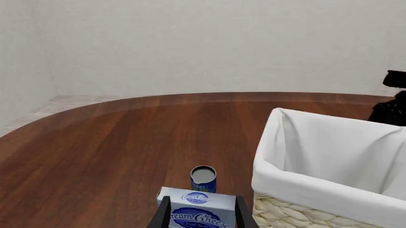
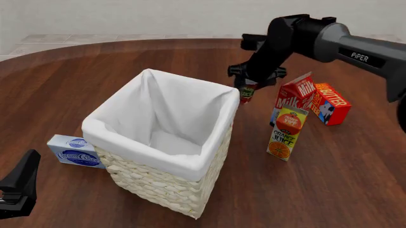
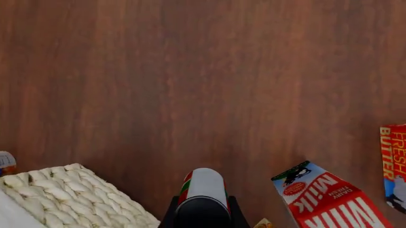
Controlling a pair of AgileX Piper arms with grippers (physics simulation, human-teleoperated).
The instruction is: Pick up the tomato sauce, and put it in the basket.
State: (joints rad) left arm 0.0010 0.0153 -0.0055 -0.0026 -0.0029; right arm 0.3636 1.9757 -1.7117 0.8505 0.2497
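Note:
The tomato sauce [image 2: 246, 93], a small can with a red label, sits in my right gripper [image 2: 248, 85], which is shut on it just past the far right corner of the basket [image 2: 144, 153]. The right wrist view has the can [image 3: 203, 187] between the two dark fingers, above brown table, with the basket's wicker wall [image 3: 70, 197] close beside it. I cannot tell whether the can touches the table. My left gripper [image 2: 19, 190] stays low at the near left, open, its fingers [image 1: 163, 216] framing the cream cheese box beyond them. The cloth-lined basket [image 1: 304, 187] is beside it.
A cream cheese box [image 2: 75, 151] lies against the basket's left side, with a small blue can [image 1: 203, 178] behind it. Right of the basket stand a milk carton [image 2: 293, 95], a butter box [image 2: 331, 103] and an orange juice carton [image 2: 287, 134].

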